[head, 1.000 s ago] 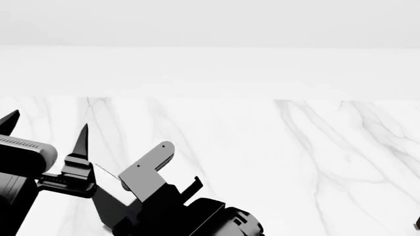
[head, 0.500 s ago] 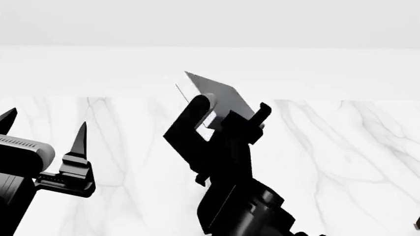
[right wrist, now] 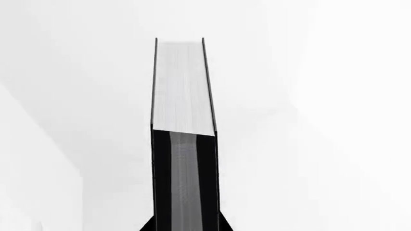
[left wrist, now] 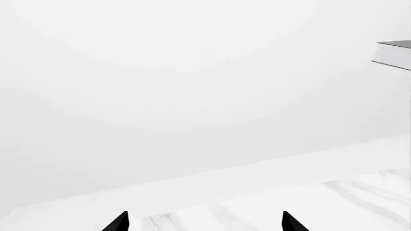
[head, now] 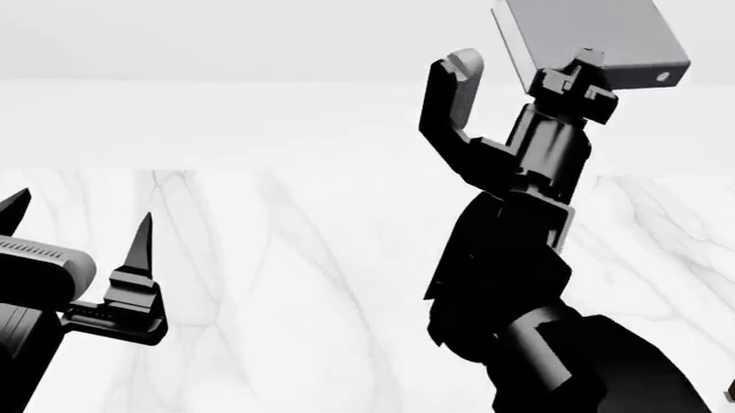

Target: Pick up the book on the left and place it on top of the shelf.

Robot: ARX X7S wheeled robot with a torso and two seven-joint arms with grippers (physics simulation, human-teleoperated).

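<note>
1 book [head: 591, 39], the dark thin hardcover, now rides high above the marble table [head: 344, 275], clamped between the closed fingers of the right gripper [head: 574, 73], whose arm has swung up from low near the tabletop within the last second. Its pale page edges face the right wrist camera. The left gripper [head: 81, 228] idles low at the left, fingers spread, holding nothing. The lift looks done, I'd say; the shelf shows in none of the 3 views, so the carry and placing remain.
</note>
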